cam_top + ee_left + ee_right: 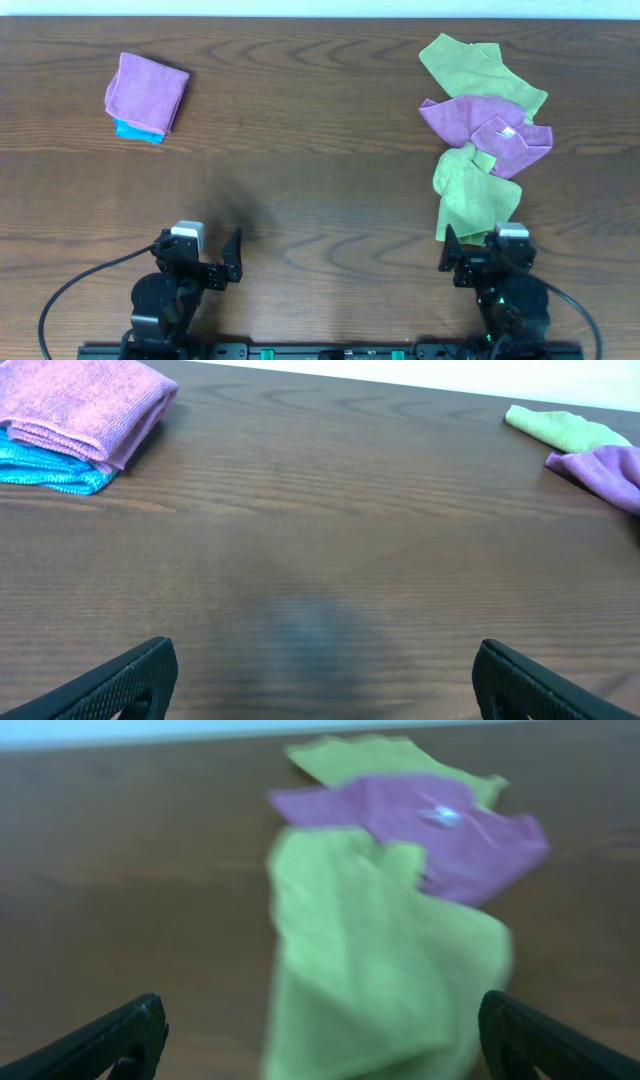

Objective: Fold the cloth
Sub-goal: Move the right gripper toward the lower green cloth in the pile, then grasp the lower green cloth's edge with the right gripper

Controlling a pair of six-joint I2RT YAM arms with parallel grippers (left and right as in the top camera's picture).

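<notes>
1. The cloth lies crumpled and unfolded near the right end of the worktop's near edge. Its near hem is just ahead of the right pincer. It is close to that arm, which I take to be why the arm faces it.
2. The far part of the cloth runs over a purple cloth bearing a white tag. Beyond that, toward the far right corner, lies a duller green cloth. The three overlap in one heap, so I judge the cloth must be drawn clear and spread flat before any fold can be made.
3. The right pincer stands wide open with nothing between its jaws, well above the wood and aimed along the cloth.
4. The left pincer is likewise spread wide and empty. It is over bare wood near the left end of the near edge, well apart from the cloth. It looks parked there until a second corner needs holding.
5. Toward the far left corner a folded lilac cloth sits on a blue cloth. They seem to be tidy pieces set out of the way.
6. Hard to make out:
   - The cloth's own tag does not show.
   - Its corners are lost in the rumples.
   - The right wrist view is blurred, so hems and layers cannot be read there.

   - The arm bases are cut off at the overhead view's lower edge.
</notes>
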